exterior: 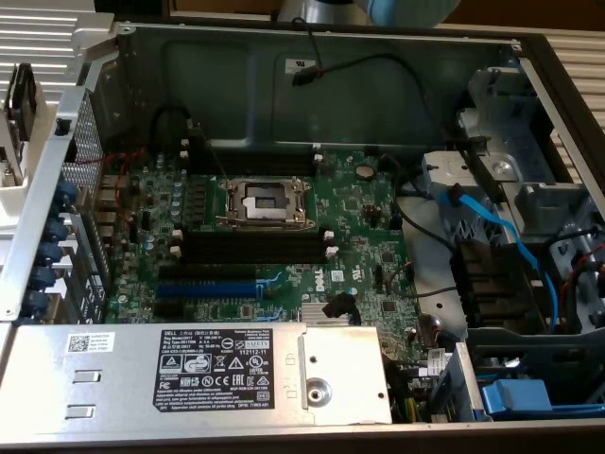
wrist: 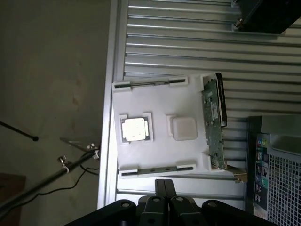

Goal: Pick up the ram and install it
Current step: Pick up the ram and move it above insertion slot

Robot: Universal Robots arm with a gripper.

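The claw (wrist: 164,188) is in the foreground of the wrist view. Its two dark fingers are pressed tight together and it holds nothing and touches nothing. It hangs over the ribbed metal worktop (wrist: 188,47), just off the edge of a white tray (wrist: 160,101) that lies flat there.

The ram (wrist: 212,123) sits in that tray, two thin sticks held in white brackets along opposite sides of the tray. It is apart from the claw. A dark strip runs along the far edge of the green expansion card on the tray side nearest the computer case, and I cannot tell what that is. Also in the tray are a silver square processor (wrist: 135,128) in its own frame and a white square block (wrist: 184,128) beside it.

The exterior view looks down into the open case, where the green motherboard (exterior: 359,203) lies flat. It carries a metal processor socket (exterior: 263,200), long black memory slots (exterior: 253,248) just beside the socket, and a blue expansion slot (exterior: 208,282) past them. A grey power supply (exterior: 189,369) with a white label is closest to that camera.
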